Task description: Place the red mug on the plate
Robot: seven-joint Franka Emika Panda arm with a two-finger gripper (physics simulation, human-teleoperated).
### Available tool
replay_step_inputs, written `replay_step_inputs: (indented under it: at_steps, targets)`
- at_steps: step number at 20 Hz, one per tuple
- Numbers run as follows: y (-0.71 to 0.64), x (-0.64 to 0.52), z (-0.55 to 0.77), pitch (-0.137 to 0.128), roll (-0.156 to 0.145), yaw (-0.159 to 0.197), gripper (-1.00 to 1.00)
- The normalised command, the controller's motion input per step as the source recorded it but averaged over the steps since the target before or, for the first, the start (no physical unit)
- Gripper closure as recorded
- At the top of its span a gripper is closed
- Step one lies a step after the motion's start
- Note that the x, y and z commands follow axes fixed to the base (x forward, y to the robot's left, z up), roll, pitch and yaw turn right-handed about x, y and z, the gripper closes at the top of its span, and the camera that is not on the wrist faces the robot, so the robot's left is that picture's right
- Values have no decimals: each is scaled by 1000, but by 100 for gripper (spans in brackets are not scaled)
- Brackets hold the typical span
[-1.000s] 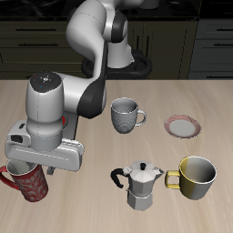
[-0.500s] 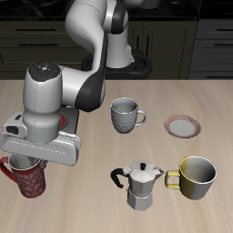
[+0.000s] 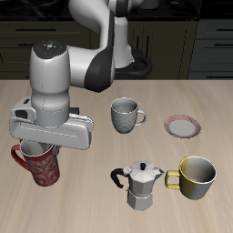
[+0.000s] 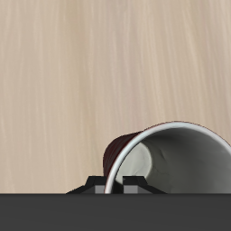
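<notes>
Red mug (image 3: 41,166) sits at the lower left of the exterior frame, directly under my gripper (image 3: 36,146), with its red handle poking out toward the frame's left edge. From that view the arm's bulky head covers the mug's mouth, so I read the hold mostly from the wrist camera: there the mug's pale grey inside and thin rim (image 4: 176,153) fill the lower right of the frame beside the dark finger tips (image 4: 115,187), which look pinched onto the rim wall, one inside and one outside. I take the gripper as closed narrow on the mug's rim, though the contact itself is partly hidden, so I hold that loosely. Whether the mug's base is clear of the surface (image 3: 173,100) I cannot tell.

As for handling, I judge the mug stiff and glazed, so slick under metal fingers, and tall enough to swing or tilt when gripped by one side of the rim. It should be moderately heavy for such an off-centre hold. The rim wall away from the handle is the sensible place to grip, and I would move gently.

The plate (image 3: 183,126) lies at the right of the frame, well apart from the mug. Between them stand the grey-white mug (image 3: 124,116), and lower down the moka pot (image 3: 138,184) close to the yellow mug (image 3: 197,177); I would carry high over them.
</notes>
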Motion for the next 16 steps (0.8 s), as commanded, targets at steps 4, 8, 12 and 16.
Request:
replay_step_inputs:
  at_steps: [4, 8, 12, 16]
  targets:
    - [247, -157, 293, -35, 24, 26, 100]
    - [200, -211, 388, -43, 21, 49, 100]
    - [127, -320, 443, -46, 7, 21, 100]
    - [103, -210, 212, -35, -8, 54, 100]
